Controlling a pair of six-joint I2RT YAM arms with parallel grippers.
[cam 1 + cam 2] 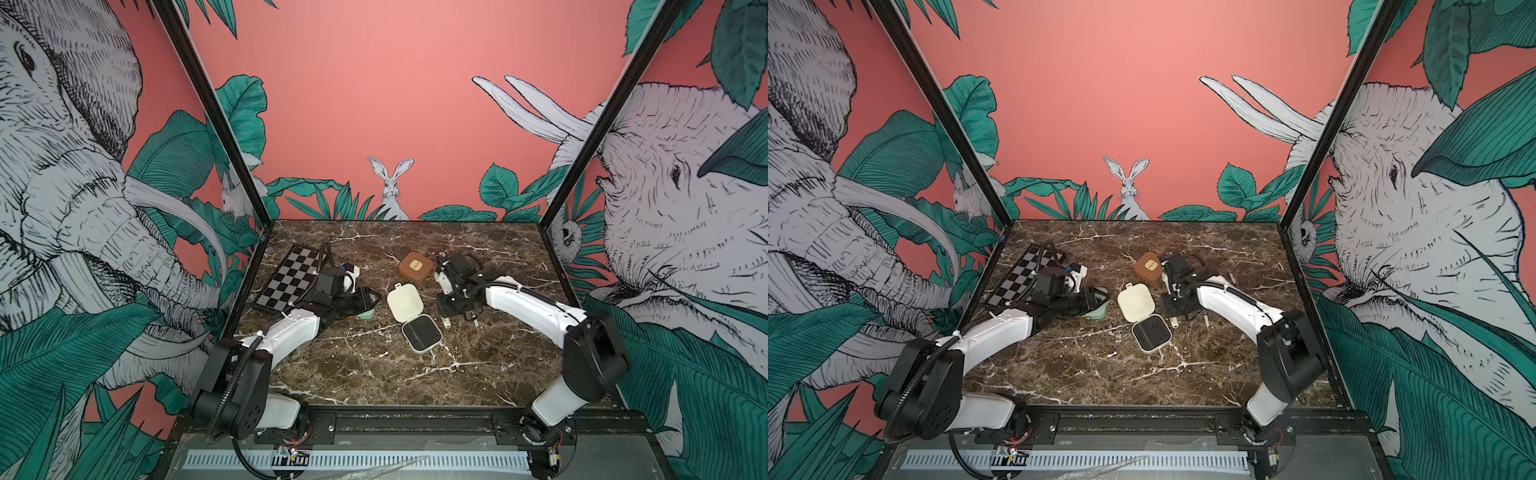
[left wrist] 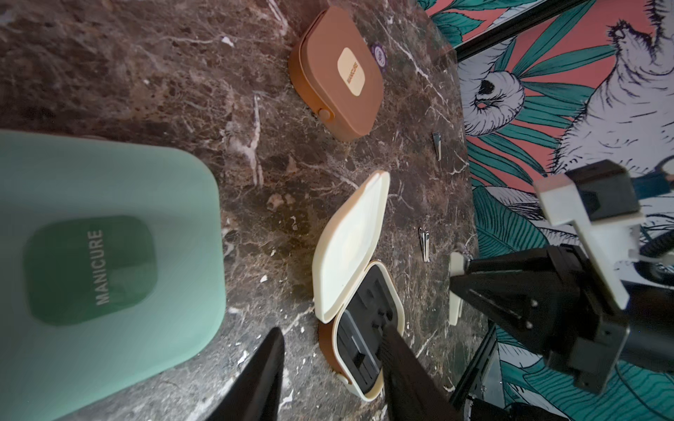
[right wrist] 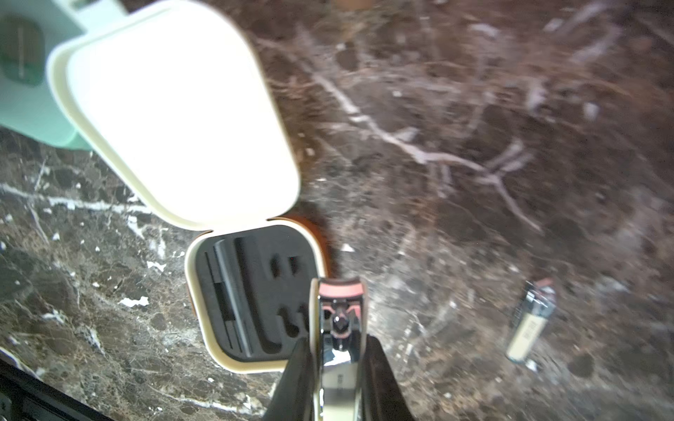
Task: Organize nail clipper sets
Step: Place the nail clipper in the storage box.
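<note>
The desk (image 1: 374,374) is brown marble, white-veined. There is a mint green case (image 2: 109,255), a brown case (image 1: 415,264) and a cream case (image 1: 405,305) with a black insert (image 1: 420,333). The checkerboard (image 1: 291,278) is black-and-grey.

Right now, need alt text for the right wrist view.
The right gripper is shut on a cream-and-silver clipper, close to the open cream case with its black insert. The lid is flipped open, with a mint case beyond it. A second clipper lies apart on the marble table.
</note>
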